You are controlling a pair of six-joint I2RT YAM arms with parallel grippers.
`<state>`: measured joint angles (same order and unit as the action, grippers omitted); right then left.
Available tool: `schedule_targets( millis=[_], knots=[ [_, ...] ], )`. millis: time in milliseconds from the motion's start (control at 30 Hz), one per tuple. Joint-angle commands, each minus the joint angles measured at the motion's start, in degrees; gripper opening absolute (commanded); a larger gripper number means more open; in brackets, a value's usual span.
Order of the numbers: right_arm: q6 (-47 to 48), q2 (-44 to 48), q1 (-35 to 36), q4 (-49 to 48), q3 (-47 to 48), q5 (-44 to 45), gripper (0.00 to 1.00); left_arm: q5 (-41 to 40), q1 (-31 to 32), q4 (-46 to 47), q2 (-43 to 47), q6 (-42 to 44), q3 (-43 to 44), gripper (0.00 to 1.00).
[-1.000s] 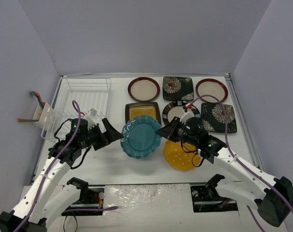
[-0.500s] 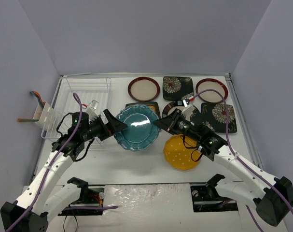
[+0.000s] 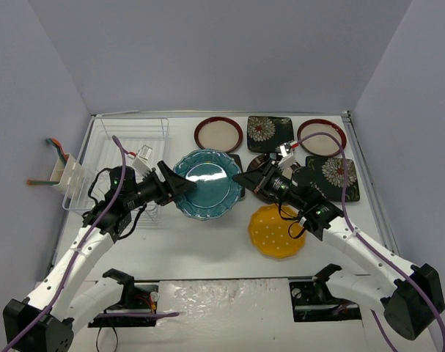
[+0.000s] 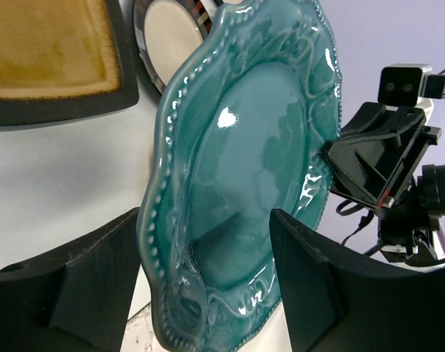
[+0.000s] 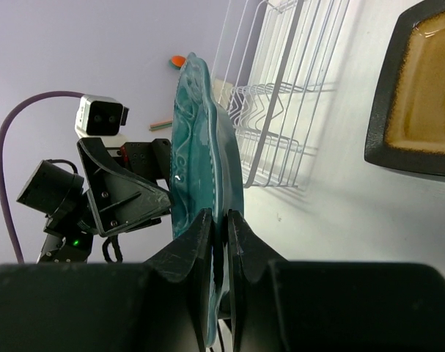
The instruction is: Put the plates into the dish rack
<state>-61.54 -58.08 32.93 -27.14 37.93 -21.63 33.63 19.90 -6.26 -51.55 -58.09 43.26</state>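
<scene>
Centre of the top view is where it all happens, but biggest first: dish rack sits at the upper left of the frame, empty as far as I can see, and the left arm lies across its lower right corner. Teal plate is off the table just right of the rack, raised and tilted, its hollow face turned up toward the overhead camera. It's round and scalloped, so it has no real long axis. The line that matters is the rim-to-rim one between the two grips, running left-right across the frame. Right wrist view shows the plate edge-on with the rack wires beyond it, so the rack lies on the far side of the plate from the right arm. Left arm is clearly the nearer one for the drop. Right gripper has its jaws pinched tight on the right rim and looks to be carrying the weight. Left gripper straddles the opposite rim with jaws spread. From its wrist camera the fingers sit one on each side of the plate, not visibly clamped, and whether a pad touches I can't tell. My read: mid-handover. Left needs to bite before right lets go, then the plate goes left, edge-down into a slot.
</scene>
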Motion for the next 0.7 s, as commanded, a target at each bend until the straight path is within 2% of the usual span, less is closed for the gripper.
schedule_targets(
  millis=[0, 67, 233, 333, 367, 433, 533, 567, 600, 633, 667],
  knots=[
    [-4.41, 1.08, -0.74, -17.55, 1.35, -2.84, 0.0, 2.82, 0.4, 9.41, -0.04, -2.51, 0.96, 0.55],
    [-4.72, 0.96, -0.94, -17.95, 0.82, -3.07, 0.0, 3.54, 0.4, 10.56, -0.21, -3.08, 0.59, 0.48],
    [-3.87, 1.5, -1.83, -17.06, -0.22, -3.84, 0.0, 3.13, 0.4, 10.25, 1.12, -2.8, 0.26, 0.19],
    [-1.62, 1.85, -2.17, -14.52, -0.11, -4.55, 0.0, 2.55, 0.4, 9.06, 2.01, -2.05, 0.93, 0.05],
    [-0.43, 1.97, -2.17, -13.05, 0.06, -4.49, 0.0, 2.38, 0.4, 8.49, 2.18, -1.71, 1.32, 0.01],
    [2.08, 2.48, -2.26, -8.67, 0.48, -3.93, 0.01, 2.05, 0.4, 7.27, 2.54, -0.78, 2.37, 0.0],
    [7.42, 3.51, -2.26, -1.66, 1.63, -2.88, 0.25, 0.99, 0.4, 3.16, 3.57, 1.86, 5.18, 0.0],
    [9.08, 3.59, -2.43, 0.69, 2.33, -2.45, 0.44, 0.55, 0.4, 2.19, 4.0, 2.82, 6.22, 0.0],
    [10.85, 3.51, -2.52, 2.74, 3.13, -2.18, 0.53, -0.75, 0.4, -0.5, 4.27, 3.97, 7.3, 0.0],
    [13.51, 3.66, -2.52, 6.31, 4.42, -1.19, 0.66, -1.37, 0.4, -1.81, 4.65, 5.79, 9.49, 0.0],
    [15.44, 3.99, -2.52, 8.48, 5.22, -0.69, 0.72, -2.23, 0.35, -3.6, 4.81, 7.45, 11.31, 0.0]
  ],
)
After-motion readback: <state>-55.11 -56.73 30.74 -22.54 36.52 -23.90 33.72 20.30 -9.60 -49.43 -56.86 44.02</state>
